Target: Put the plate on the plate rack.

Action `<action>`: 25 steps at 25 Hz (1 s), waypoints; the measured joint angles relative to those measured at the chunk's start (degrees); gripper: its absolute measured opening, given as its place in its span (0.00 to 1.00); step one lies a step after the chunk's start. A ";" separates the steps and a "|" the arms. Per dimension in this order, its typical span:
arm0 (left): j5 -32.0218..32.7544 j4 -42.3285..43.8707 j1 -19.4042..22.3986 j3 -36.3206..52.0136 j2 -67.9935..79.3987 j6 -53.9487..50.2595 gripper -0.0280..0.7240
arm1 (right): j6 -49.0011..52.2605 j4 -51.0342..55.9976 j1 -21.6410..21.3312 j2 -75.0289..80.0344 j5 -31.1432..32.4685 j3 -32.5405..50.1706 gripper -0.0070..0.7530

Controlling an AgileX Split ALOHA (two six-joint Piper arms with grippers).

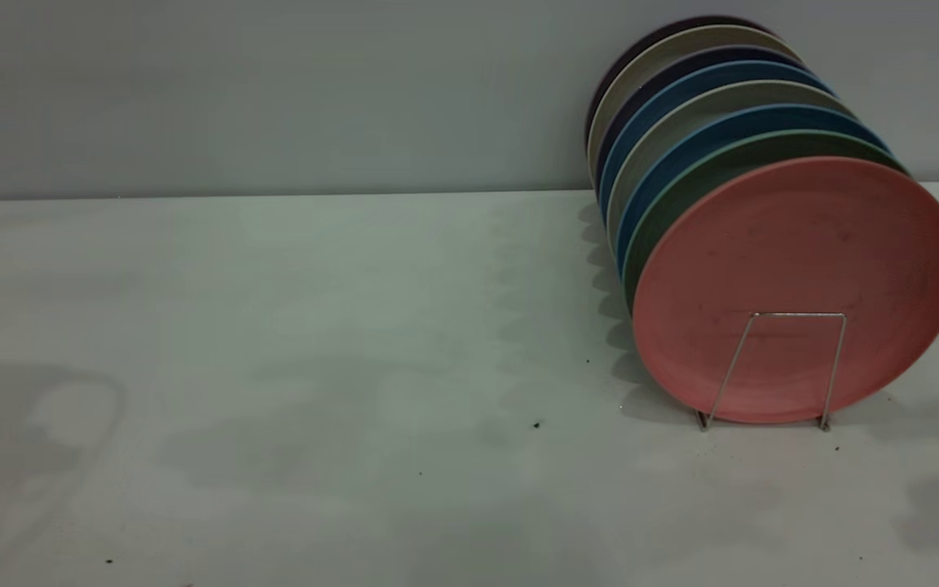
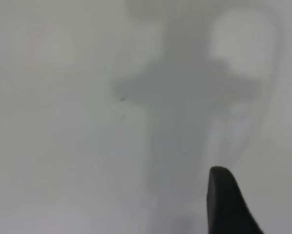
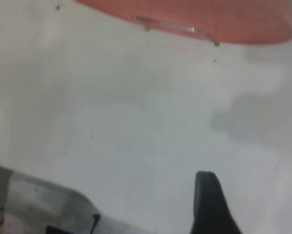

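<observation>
The salmon-pink plate (image 1: 804, 236) stands upright at the front of a row of plates in the wire plate rack (image 1: 796, 314), behind its front loop. The right wrist view shows the plate's lower edge (image 3: 199, 12) and the rack's loop (image 3: 165, 23) farther off. Neither gripper shows in the exterior view. My left gripper (image 2: 260, 174) hangs open and empty over bare table. My right gripper (image 3: 253, 180) is over the table in front of the rack, apart from the plate. Only one of its fingers (image 3: 208, 200) shows, far off centre, with nothing held.
Behind the pink plate stand a dark green plate (image 1: 685, 191), blue plates (image 1: 681, 155) and several more, filling the rack at the back right. The white table (image 1: 355, 326) ends at a grey wall. A dark object (image 3: 48, 214) lies past the table edge.
</observation>
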 joint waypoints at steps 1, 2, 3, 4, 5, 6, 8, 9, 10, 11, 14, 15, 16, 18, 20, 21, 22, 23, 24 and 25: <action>0.07 -2.09 0.00 0.72 -2.29 1.76 0.54 | 0.25 -0.24 0.00 -1.94 1.22 0.35 0.63; 0.07 -4.02 0.00 1.99 -4.59 3.26 0.54 | 0.33 -0.24 0.00 -4.04 2.28 0.90 0.63; 0.07 -5.60 0.00 3.66 -6.46 4.24 0.54 | 0.50 -0.31 0.00 -5.89 3.12 1.83 0.63; 0.07 -6.70 0.00 5.67 -8.72 5.13 0.54 | 0.55 -0.36 0.00 -8.15 3.98 3.02 0.63; 0.01 -7.67 0.00 7.48 -10.95 5.88 0.54 | 0.55 -0.36 0.00 -10.54 4.55 4.20 0.63; -0.03 -8.33 0.00 9.71 -12.87 6.31 0.54 | 0.55 -0.36 0.00 -12.60 5.02 5.85 0.63; -0.11 -9.23 0.00 13.43 -17.63 6.74 0.54 | 0.61 -0.48 0.00 -17.84 5.66 9.43 0.63; -0.12 -9.42 0.00 15.14 -20.11 6.88 0.54 | 0.66 -0.42 0.00 -20.60 5.81 11.00 0.63; -0.03 -9.55 0.00 16.61 -22.22 6.94 0.54 | 0.66 -0.28 0.00 -22.88 6.20 12.77 0.63; 0.24 -9.60 0.00 17.94 -24.84 6.94 0.54 | 0.72 -0.14 0.00 -25.60 6.59 14.45 0.63; 2.34 -9.63 0.00 21.59 -32.67 6.88 0.54 | 1.21 -0.07 0.00 -32.98 7.83 18.87 0.63; 3.02 -9.67 0.00 22.71 -35.58 6.69 0.54 | 1.41 -0.07 0.00 -35.44 8.06 20.29 0.63; 3.52 -9.67 0.00 24.08 -38.55 6.32 0.54 | 1.62 -0.07 0.00 -37.77 8.20 21.43 0.63; 4.15 -9.67 0.00 26.95 -44.10 5.40 0.54 | 2.01 -0.07 0.00 -41.74 8.25 23.81 0.63; 4.82 -9.67 0.00 29.68 -49.66 4.65 0.54 | 2.22 -0.07 0.00 -45.64 8.14 25.82 0.63; 5.49 -9.67 0.00 30.98 -52.58 4.46 0.54 | 2.22 -0.07 0.00 -47.09 8.14 26.81 0.63; 6.12 -9.67 0.00 31.97 -55.38 4.32 0.54 | 2.22 -0.07 0.00 -48.74 8.14 27.57 0.63; 7.10 -9.67 0.00 33.03 -58.06 4.31 0.54 | 2.27 -0.07 0.00 -50.29 8.14 28.13 0.63; 8.25 -9.67 0.00 33.92 -60.18 4.20 0.54 | 2.27 -0.07 0.00 -51.56 8.14 28.80 0.63; 9.30 -9.67 0.00 34.58 -62.61 4.19 0.54 | 2.27 -0.07 0.00 -53.07 8.14 29.49 0.63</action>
